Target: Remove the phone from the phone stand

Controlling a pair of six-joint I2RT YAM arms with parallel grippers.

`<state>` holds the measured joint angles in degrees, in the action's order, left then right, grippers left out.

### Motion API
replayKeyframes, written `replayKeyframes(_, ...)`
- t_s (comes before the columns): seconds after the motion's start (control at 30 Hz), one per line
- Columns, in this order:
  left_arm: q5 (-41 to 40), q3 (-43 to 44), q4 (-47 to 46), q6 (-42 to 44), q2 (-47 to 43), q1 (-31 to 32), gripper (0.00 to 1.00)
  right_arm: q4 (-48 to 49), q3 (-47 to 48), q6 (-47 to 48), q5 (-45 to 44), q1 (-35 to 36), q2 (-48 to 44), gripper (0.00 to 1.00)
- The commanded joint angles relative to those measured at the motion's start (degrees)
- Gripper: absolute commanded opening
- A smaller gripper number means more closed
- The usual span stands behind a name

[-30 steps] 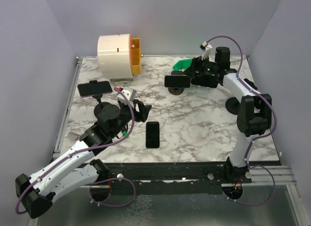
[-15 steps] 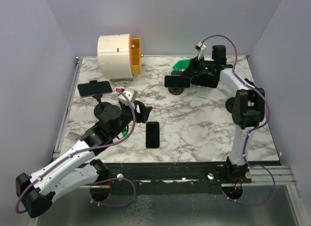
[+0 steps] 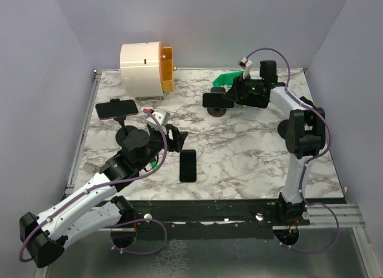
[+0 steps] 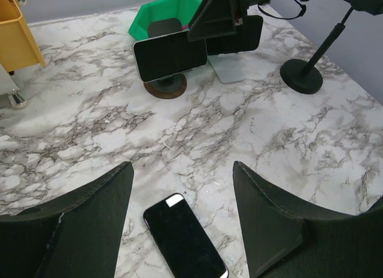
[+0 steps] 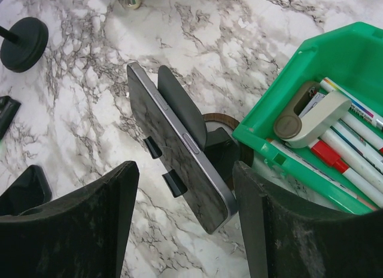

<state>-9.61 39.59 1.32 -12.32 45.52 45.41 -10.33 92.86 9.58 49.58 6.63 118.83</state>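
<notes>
Right wrist view: why is the right pincer (image 5: 182,170) spread wide?
It is placed astride the phone (image 5: 179,149), clamped edgewise in its stand (image 5: 222,153) at frame centre, so a grip can be closed.
How many phones are counted?
Four: three mounted, one flat phone (image 4: 185,239) on the surface (image 4: 269,140) beneath the released left pincer (image 4: 182,176). A fourth stand (image 4: 302,75) is seemingly empty.

No legible text, brand, number or sign appears in any view. The phone (image 4: 170,54) on the stand (image 4: 169,86), upper centre of the left wrist view, shows a blank screen. The second phone (image 4: 184,239), flat at bottom centre, is dark. The markers (image 5: 344,164) in the green bin (image 5: 359,45), at right in the right wrist view, show only coloured bands.
</notes>
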Motion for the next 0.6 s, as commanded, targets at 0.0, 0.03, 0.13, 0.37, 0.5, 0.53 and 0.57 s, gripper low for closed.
replayKeyframes(0.0,0.38,-0.46,-1.06,0.87,-0.78,0.21,0.69,-1.29,-1.09,0.87,0.60,-0.26,-0.28,0.68)
replayKeyframes(0.03,0.38,-0.40,-1.08,0.83,-0.78,0.21,0.69,-1.31,-1.22,0.87,0.64,-0.29,-0.38,0.67)
replayKeyframes(0.13,0.53,-0.39,-1.09,0.81,-0.75,0.21,0.69,-1.17,-1.65,0.83,0.85,-0.30,-0.52,0.65)
replayKeyframes(0.37,0.47,-0.37,-1.14,0.79,-0.95,0.20,0.69,-0.45,-2.29,0.25,0.81,-0.24,-0.94,0.63)
replayKeyframes(0.5,0.38,-0.39,-1.06,0.80,-1.00,0.19,0.69,-0.12,-2.42,-0.11,0.26,0.58,-1.05,0.62)
replayKeyframes(0.53,0.38,-0.39,-1.14,0.80,-1.08,0.18,0.69,-0.25,-2.34,-0.05,0.05,0.79,-1.01,0.60)
replayKeyframes(0.57,0.38,-0.39,-1.08,0.80,-1.08,0.20,0.69,-0.30,-2.29,0.03,-0.19,1.03,-0.93,0.59)
